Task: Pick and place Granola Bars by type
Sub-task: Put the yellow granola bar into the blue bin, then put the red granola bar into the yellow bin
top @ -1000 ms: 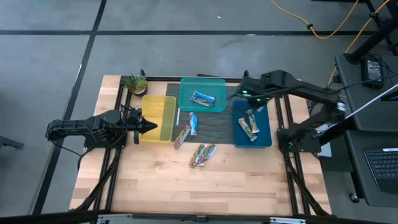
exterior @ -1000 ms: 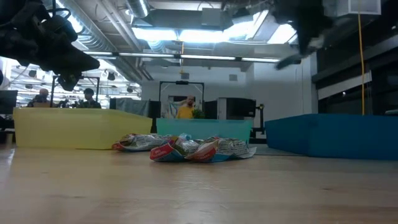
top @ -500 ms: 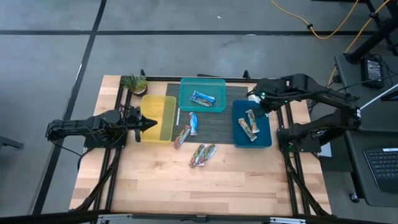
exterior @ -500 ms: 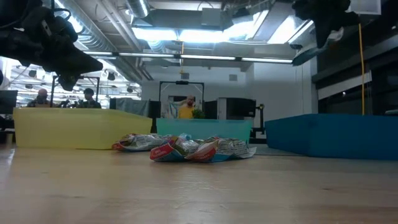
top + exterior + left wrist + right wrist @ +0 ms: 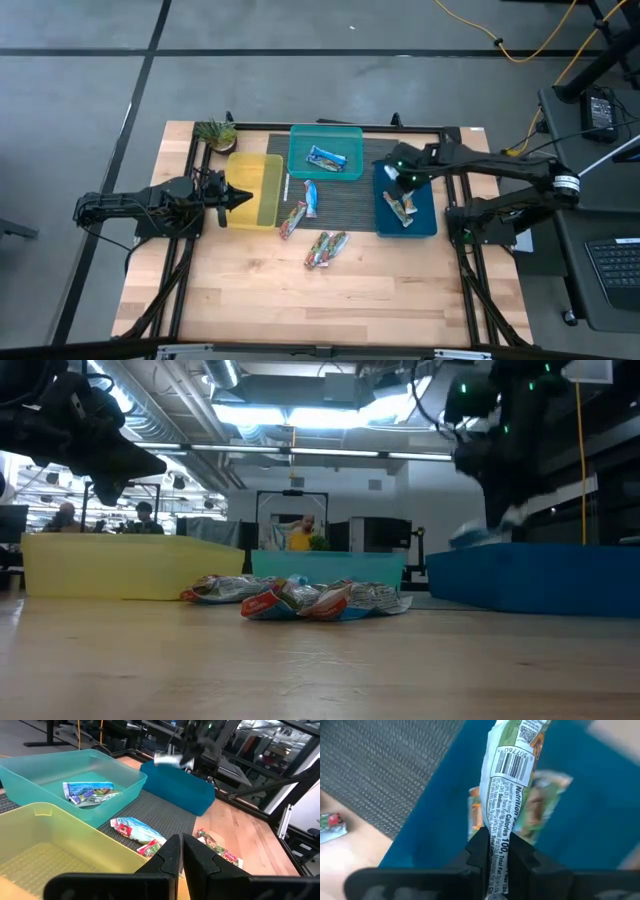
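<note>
My right gripper [image 5: 400, 178] hangs over the far end of the blue bin [image 5: 427, 215], shut on a tan-green granola bar [image 5: 507, 795]. Two more tan-green bars [image 5: 401, 205] lie flat on that bin's floor. A blue-white bar [image 5: 325, 157] lies in the teal bin [image 5: 345, 140], and another [image 5: 311, 197] lies on the dark mat. A reddish-brown bar [image 5: 292, 219] and a small pile of bars [image 5: 326, 248] rest on the table. My left gripper [image 5: 238, 203] waits, shut, over the yellow bin [image 5: 255, 185]. My right gripper pinches the tan-green bar by one end [image 5: 500, 837] between its two fingers [image 5: 482, 851], coming from above. The bar runs on past the fingertips along their line, barcode side toward the wrist camera. It is lifted clear of the bars on the bin's floor.
A small potted plant [image 5: 215, 132] stands at the table's far left corner. The three bins sit around the dark mat [image 5: 350, 195]. Bare wood [image 5: 300, 300] takes up the near half of the table. People show in the room far behind [image 5: 140, 515].
My right gripper, carrying the bar, dropped low over the blue bin. The left arm kept still.
</note>
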